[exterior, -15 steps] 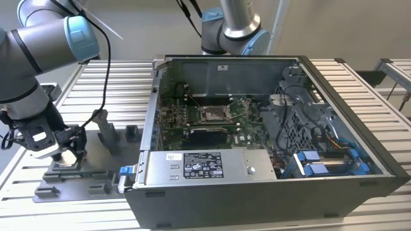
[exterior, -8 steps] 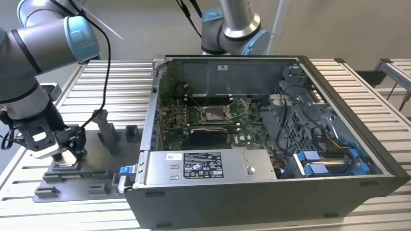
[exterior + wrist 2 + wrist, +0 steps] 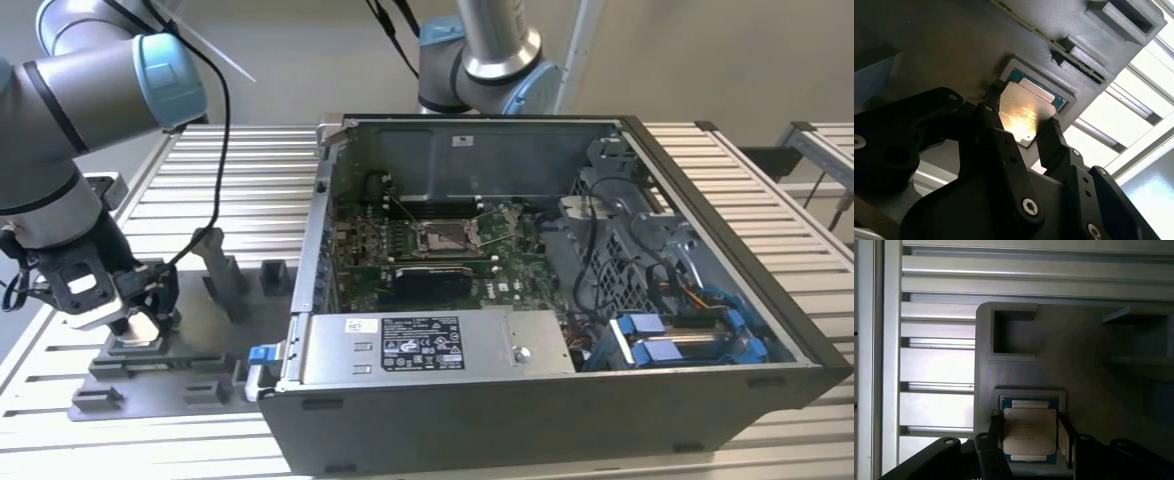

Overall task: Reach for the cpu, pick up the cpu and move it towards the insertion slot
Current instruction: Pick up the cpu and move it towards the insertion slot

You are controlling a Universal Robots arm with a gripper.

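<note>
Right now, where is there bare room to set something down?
The ribbed table lies bare beyond the grey fixture and, at the exterior view's right, past the computer case. Crowded: the fixture around the claw and cpu.

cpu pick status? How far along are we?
Reach looks done: the gripper is down at the cpu, on the exterior view's left. In hand: the pick. The cpu lies flat in its grey fixture pocket; I cannot tell if it is gripped. Left: the lift and the carry to the insertion slot inside the open case.
</note>
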